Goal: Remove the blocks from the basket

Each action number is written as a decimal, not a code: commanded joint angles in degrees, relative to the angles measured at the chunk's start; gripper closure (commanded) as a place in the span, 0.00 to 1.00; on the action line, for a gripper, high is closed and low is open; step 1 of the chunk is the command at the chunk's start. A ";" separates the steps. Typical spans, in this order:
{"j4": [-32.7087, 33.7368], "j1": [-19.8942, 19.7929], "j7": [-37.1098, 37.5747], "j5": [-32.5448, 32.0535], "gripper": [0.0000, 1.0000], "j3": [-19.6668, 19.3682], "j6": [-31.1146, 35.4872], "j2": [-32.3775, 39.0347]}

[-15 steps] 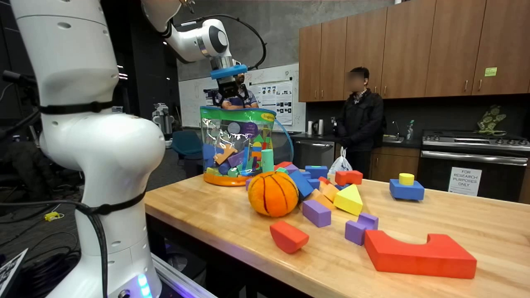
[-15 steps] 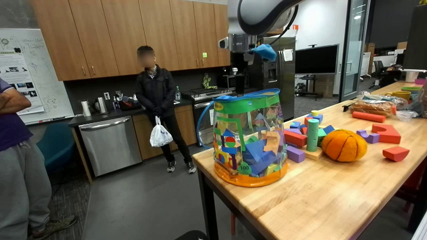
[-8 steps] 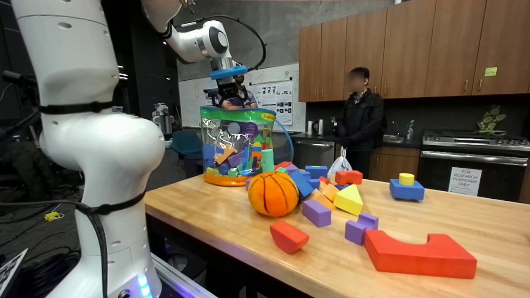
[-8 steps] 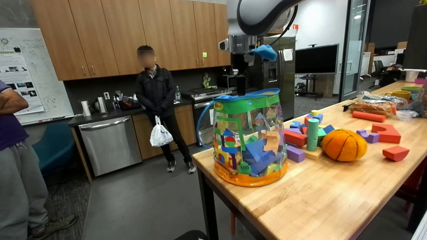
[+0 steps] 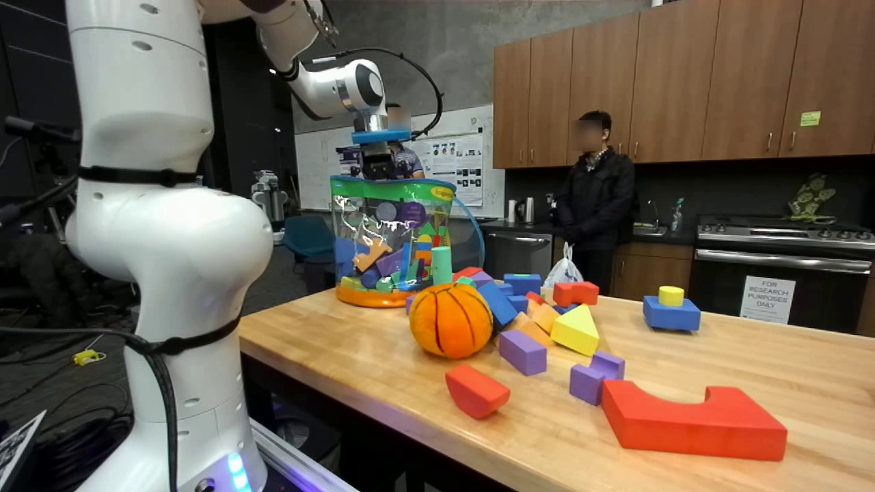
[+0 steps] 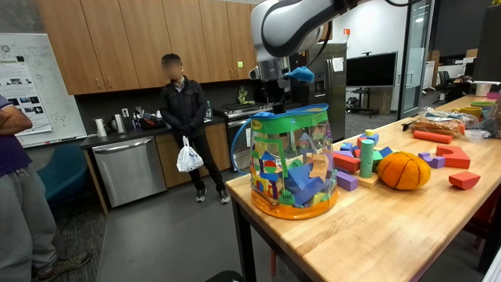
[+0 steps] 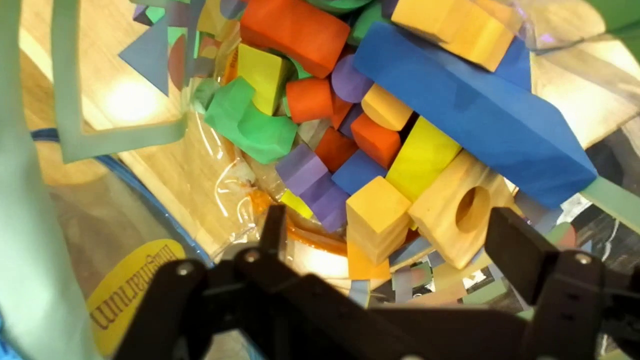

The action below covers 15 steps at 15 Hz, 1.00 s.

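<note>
The basket (image 5: 372, 298) is see-through with a green band, blue rim and orange base. It stands upright at the table's end in both exterior views (image 6: 293, 212). Blocks inside show in the wrist view: a long blue block (image 7: 480, 110), a tan block with a hole (image 7: 450, 210), a yellow-orange block (image 7: 378, 210), a red block (image 7: 295, 32) and a green block (image 7: 250, 122), among several others. My gripper (image 7: 387, 230) is open and empty, pointing down over them. In both exterior views the gripper (image 5: 379, 171) is at the basket's mouth; its fingertips are partly hidden by the rim (image 6: 278, 109).
An orange basketball (image 5: 451, 320) and several loose blocks lie beside the basket, including a teal cylinder (image 6: 366, 158) and a red arch (image 5: 694, 420). Wrapped bread (image 6: 438, 124) lies farther along the table. The basket's round lid (image 5: 472, 236) hangs open. Two people stand behind.
During the last half second my gripper has moved down to the basket's mouth, and the wrist has shifted slightly left in an exterior view. The basket and blocks have not moved.
</note>
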 commanded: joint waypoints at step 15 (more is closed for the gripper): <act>1.07 -2.13 5.95 2.30 0.00 0.30 9.75 6.49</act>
